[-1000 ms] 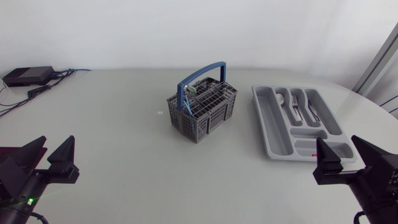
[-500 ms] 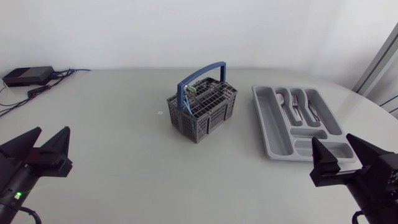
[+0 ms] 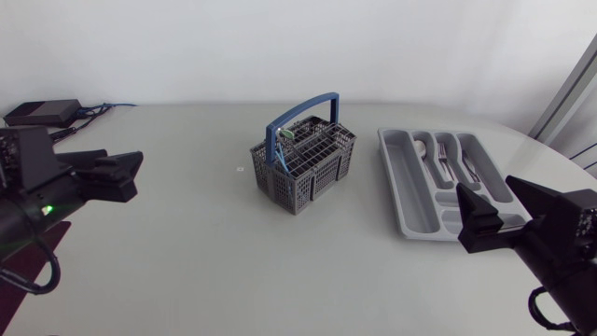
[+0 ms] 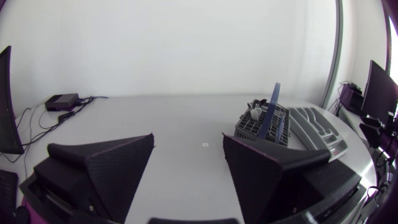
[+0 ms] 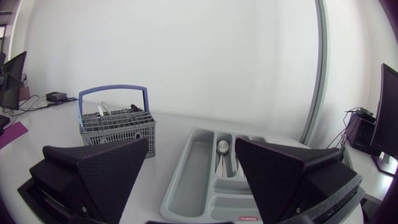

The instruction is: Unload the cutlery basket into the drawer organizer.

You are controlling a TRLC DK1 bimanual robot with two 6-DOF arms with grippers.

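Observation:
The grey cutlery basket (image 3: 303,168) with its blue handle (image 3: 308,107) stands mid-table, with a few pieces of cutlery standing in it. To its right lies the grey drawer organizer (image 3: 410,191), with a spoon and forks (image 3: 448,159) in its long compartments. My left gripper (image 3: 138,173) hovers at the left, well short of the basket, fingers apart and empty; its wrist view shows the basket (image 4: 264,124) far ahead. At the front right my right gripper (image 3: 485,185) is open and empty, with the organizer (image 5: 186,180) just ahead and the basket (image 5: 118,127) beyond it.
A black box with cables (image 3: 42,114) sits at the table's back left corner. A tiny white mark (image 3: 240,169) lies on the tabletop left of the basket.
My left gripper has risen from the front left corner and swung in toward the table's middle. My right gripper has moved slightly up and inward near the organizer. Basket and organizer stayed put.

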